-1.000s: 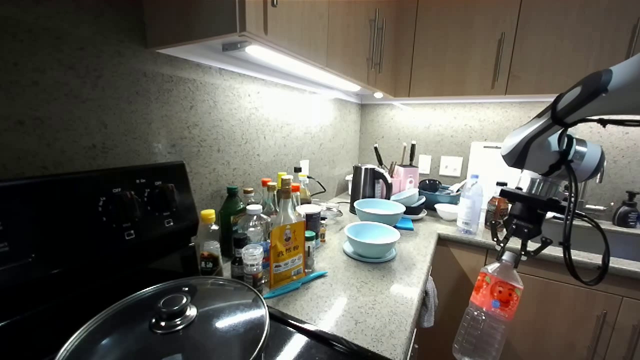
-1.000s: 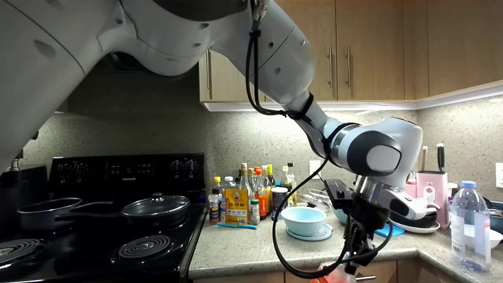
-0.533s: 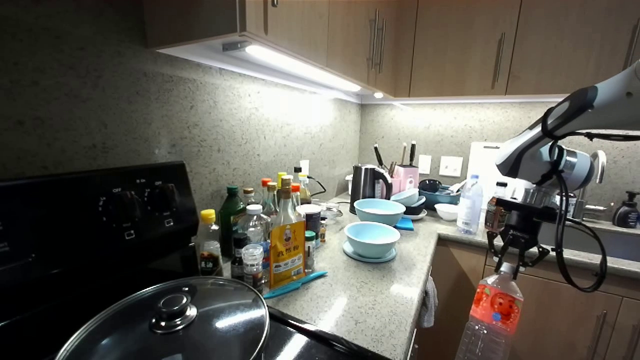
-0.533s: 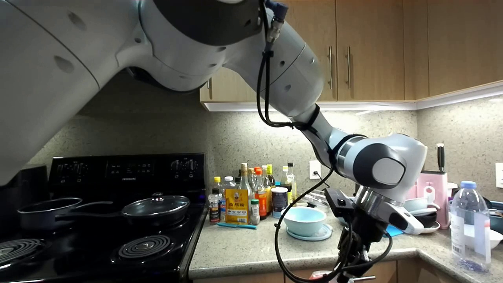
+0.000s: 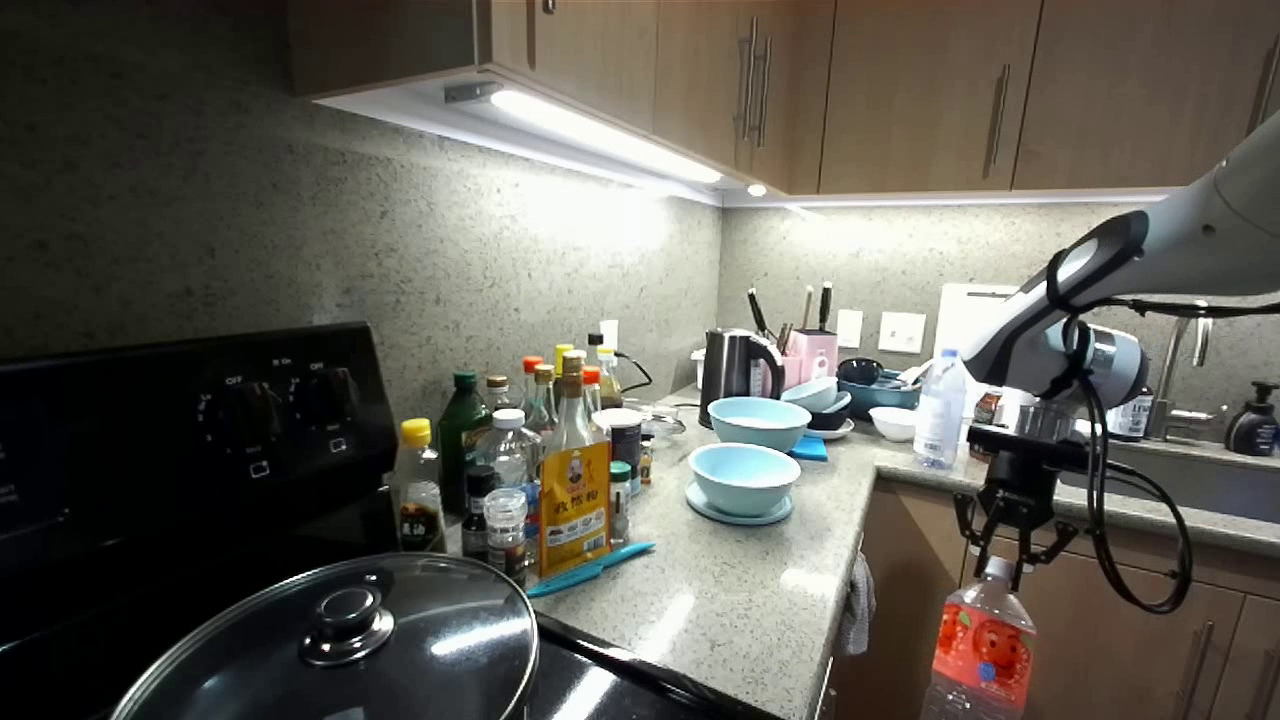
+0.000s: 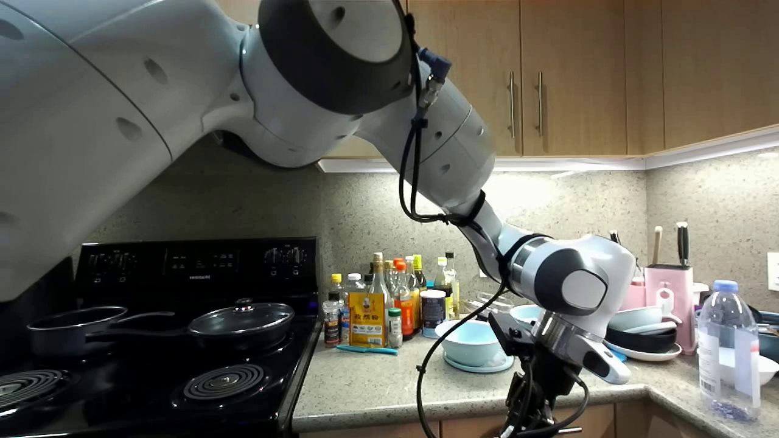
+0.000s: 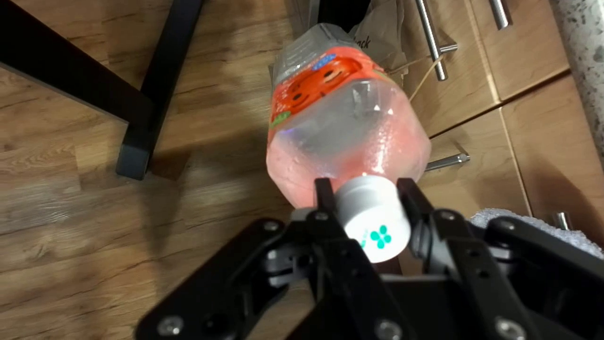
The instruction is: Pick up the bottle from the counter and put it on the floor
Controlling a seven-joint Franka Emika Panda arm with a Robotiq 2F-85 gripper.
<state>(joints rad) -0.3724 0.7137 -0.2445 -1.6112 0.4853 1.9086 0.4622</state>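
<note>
The bottle (image 5: 983,645) hangs directly below the pincer (image 5: 998,572), out past the edge of the tabletop (image 5: 735,585) and in front of the cabinet doors (image 5: 1120,620) under it. The pincer is clamped on the bottle at its cap (image 7: 373,219) end, one finger on either side.

The next move turns on that: cap up in the grip, base leading downward, no part of the pincer beneath the bottle. Its long axis looks close to upright, roughly parallel to the cabinet door seams in an exterior view, though a slight lean cannot be ruled out. In the wrist view, the bottle sits between the tabletop and a black frame (image 7: 146,105), which stands on the side away from the tabletop; the wooden floor (image 7: 222,141) lies below.

Getting off the tabletop seems done, and lowering seems to be what remains. A plain descent alongside the tabletop's front should suit, base touching first. How near the base is to the floor cannot be told.
</note>
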